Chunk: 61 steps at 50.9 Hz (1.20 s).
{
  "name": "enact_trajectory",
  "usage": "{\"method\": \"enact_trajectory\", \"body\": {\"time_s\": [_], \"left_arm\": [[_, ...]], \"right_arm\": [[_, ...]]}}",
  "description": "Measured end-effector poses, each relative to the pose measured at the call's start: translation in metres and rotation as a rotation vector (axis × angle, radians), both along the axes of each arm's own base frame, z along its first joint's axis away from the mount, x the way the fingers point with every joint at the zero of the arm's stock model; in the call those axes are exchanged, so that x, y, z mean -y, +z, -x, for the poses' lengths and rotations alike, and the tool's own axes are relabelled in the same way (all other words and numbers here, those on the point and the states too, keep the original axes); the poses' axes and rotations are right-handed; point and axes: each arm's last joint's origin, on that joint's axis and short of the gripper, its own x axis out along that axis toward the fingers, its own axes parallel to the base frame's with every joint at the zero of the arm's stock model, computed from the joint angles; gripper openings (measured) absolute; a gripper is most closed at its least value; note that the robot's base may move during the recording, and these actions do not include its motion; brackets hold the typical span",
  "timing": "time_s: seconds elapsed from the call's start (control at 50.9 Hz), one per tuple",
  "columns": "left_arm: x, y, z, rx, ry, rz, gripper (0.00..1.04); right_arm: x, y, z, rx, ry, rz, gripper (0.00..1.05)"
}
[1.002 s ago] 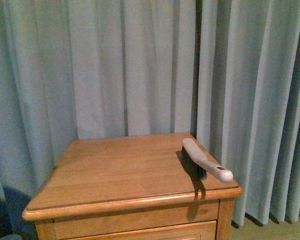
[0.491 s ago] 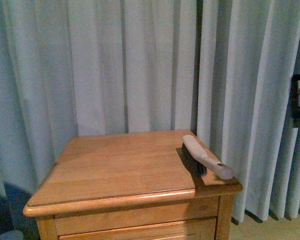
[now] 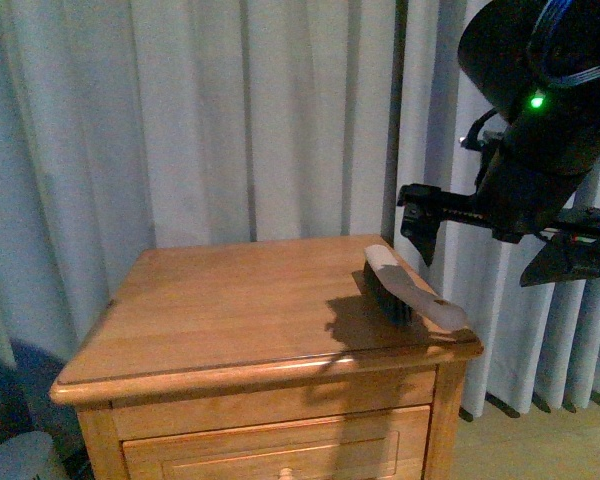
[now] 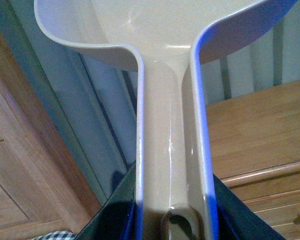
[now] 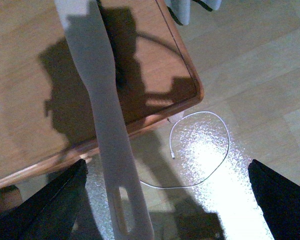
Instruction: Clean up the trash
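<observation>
The white paper trash is not visible in any view. My left gripper (image 4: 172,220) is shut on the handle of the beige dustpan (image 4: 165,30), which it holds in the air beside the wooden nightstand (image 4: 260,125). My right gripper (image 3: 495,245) is open and hangs just above the handle end of a white hand brush (image 3: 405,290). The brush lies on the right edge of the nightstand top (image 3: 230,310). In the right wrist view the brush handle (image 5: 107,140) runs between the spread fingers (image 5: 55,200), with the gripper (image 5: 167,210) over the table corner.
Pale curtains (image 3: 230,120) hang behind the nightstand. A drawer front (image 3: 280,450) faces me. A thin white cable (image 5: 202,150) lies on the floor by the table corner. A pale round object (image 3: 15,462) sits on the floor at the lower left.
My right arm has come into the front view from the right and now hangs over the brush, casting a shadow on the tabletop. The brush has not moved.
</observation>
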Motion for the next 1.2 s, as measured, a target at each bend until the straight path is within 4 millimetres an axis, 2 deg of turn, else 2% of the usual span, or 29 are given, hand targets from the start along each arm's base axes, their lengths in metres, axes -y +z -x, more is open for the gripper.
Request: {"method": "enact_trajectory", "body": {"time_s": [0.118, 0.295, 0.393, 0.55, 0.786, 0.884, 1.198], "left_arm": [[0.000, 0.000, 0.000, 0.000, 0.000, 0.000, 0.26], [0.000, 0.000, 0.000, 0.000, 0.000, 0.000, 0.26], [0.000, 0.000, 0.000, 0.000, 0.000, 0.000, 0.26], [0.000, 0.000, 0.000, 0.000, 0.000, 0.000, 0.26], [0.000, 0.000, 0.000, 0.000, 0.000, 0.000, 0.26], [0.000, 0.000, 0.000, 0.000, 0.000, 0.000, 0.26], [0.000, 0.000, 0.000, 0.000, 0.000, 0.000, 0.26]], "right_arm": [[-0.010, -0.010, -0.012, -0.015, 0.022, -0.019, 0.97], [-0.025, -0.022, -0.017, -0.035, 0.056, -0.033, 0.97], [-0.036, -0.036, -0.018, -0.062, 0.073, -0.031, 0.97], [-0.039, -0.046, -0.020, -0.078, 0.075, -0.026, 0.97], [-0.039, -0.047, -0.021, -0.068, 0.068, -0.022, 0.97], [-0.039, -0.049, -0.021, -0.070, 0.068, -0.020, 0.81], [-0.036, -0.056, -0.019, -0.080, 0.064, -0.013, 0.41]]}}
